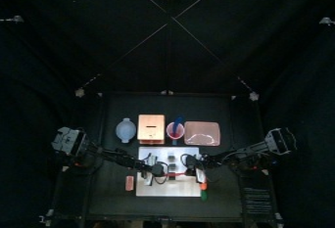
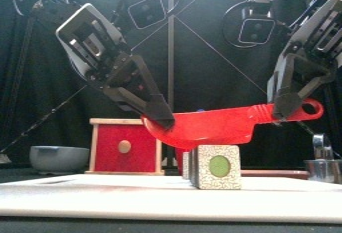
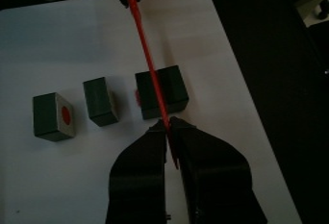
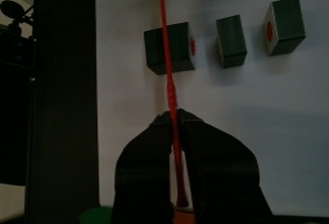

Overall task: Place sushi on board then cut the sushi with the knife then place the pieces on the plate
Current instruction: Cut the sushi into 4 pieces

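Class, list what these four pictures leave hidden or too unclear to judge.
1. Front view: the nearest sushi piece hides the others behind it, so they cannot be counted there.
2. Left wrist view: the red knife shows edge-on, so whether it touches the piece under it is unclear.
3. Top view: the red cup is too small to show what kind of blue utensil stands in it.

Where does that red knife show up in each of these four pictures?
Front view: red knife across the middle, above a sushi piece.
Left wrist view: thin red line up the middle.
Right wrist view: likewise.
Top view: thin red line between the grippers.
Shared landmark: white board.
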